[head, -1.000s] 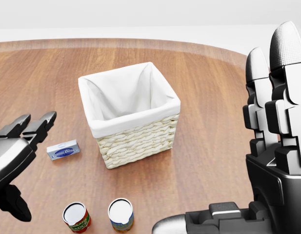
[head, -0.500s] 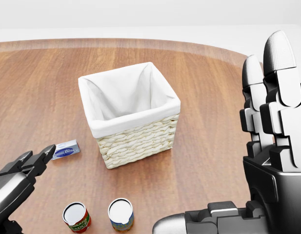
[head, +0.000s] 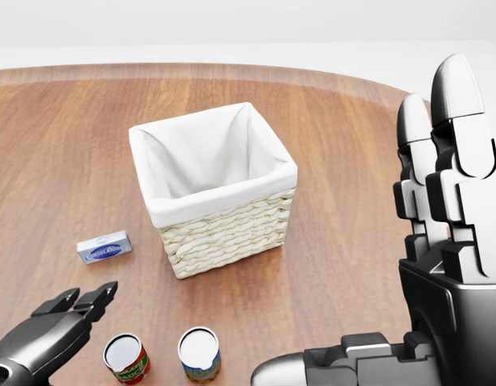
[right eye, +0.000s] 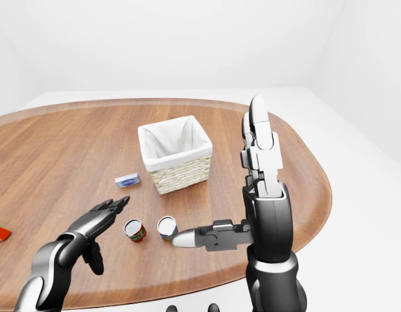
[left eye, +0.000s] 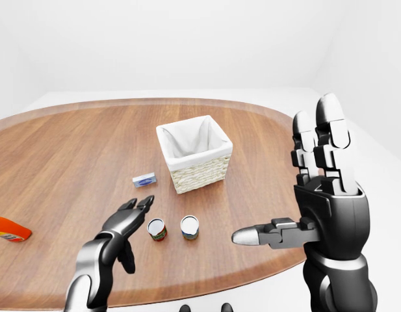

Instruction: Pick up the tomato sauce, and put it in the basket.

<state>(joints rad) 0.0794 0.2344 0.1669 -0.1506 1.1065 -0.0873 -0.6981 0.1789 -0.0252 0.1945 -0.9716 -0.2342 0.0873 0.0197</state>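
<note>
Wooden table (left eye: 70,149) | basket (head: 211,189) ×1 | cans (head: 125,358) ×2 | box (head: 104,247) ×1

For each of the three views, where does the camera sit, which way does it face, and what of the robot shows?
Left-eye view: on the head, facing across the table; both hands show, left hand and right hand.
Right-eye view: the paired eye, nearly the same scene, shifted sideways.
Head view: on the head, tilted down closer on the basket; both hands at the edges.
All three share the basket and the two cans, red-labelled can and blue-labelled can.
</note>
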